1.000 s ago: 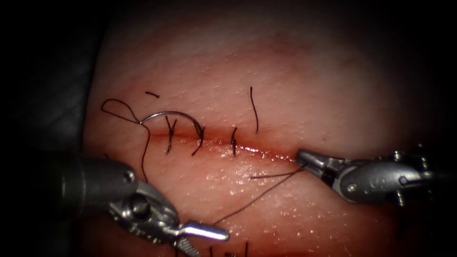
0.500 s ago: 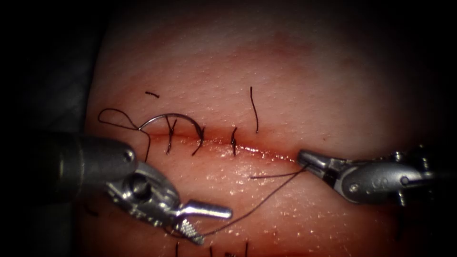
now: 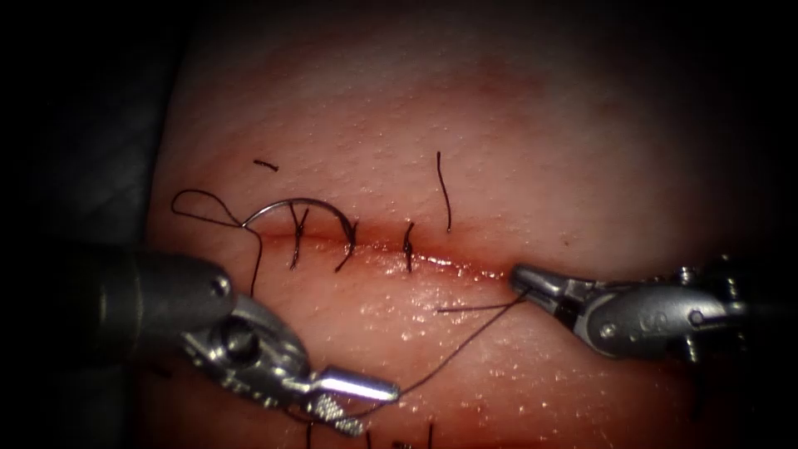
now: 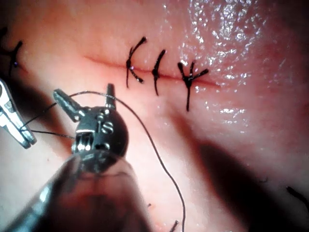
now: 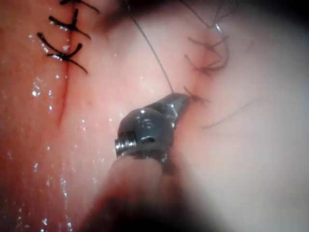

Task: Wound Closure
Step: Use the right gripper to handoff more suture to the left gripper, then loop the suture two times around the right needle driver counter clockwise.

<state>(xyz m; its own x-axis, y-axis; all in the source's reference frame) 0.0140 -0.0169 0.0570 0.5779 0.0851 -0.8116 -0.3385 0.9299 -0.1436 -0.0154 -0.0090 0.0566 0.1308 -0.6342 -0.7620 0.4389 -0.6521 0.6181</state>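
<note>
The cut (image 3: 465, 268) runs across the tissue (image 3: 515, 150), with three dark stitches (image 3: 407, 247) along its left part. The curved needle (image 3: 291, 202) lies over the cut's left end, held by neither tool; whether its tip is in the tissue I cannot tell. Thread (image 3: 199, 198) loops off its left end. My left tool (image 3: 376, 407) is low on the left, jaws open, and the thread (image 3: 449, 353) crosses its lower jaw; in its wrist view the thread (image 4: 87, 93) spans the open jaws (image 4: 83, 91). My right tool (image 3: 517, 278) is shut on the thread at the cut's right part (image 5: 183, 99).
Cut ends of thread (image 3: 445, 191) lie above the cut, with a short piece (image 3: 266, 165) further left and another (image 3: 470, 308) below it. The tissue's wet near surface (image 3: 432, 333) glistens. The right tool's jaws (image 4: 12, 121) also show in the left wrist view.
The left tool rose toward the needle, then sank back a little; the thread now lies across its open lower jaw. The right tool edged left, still holding the thread.
</note>
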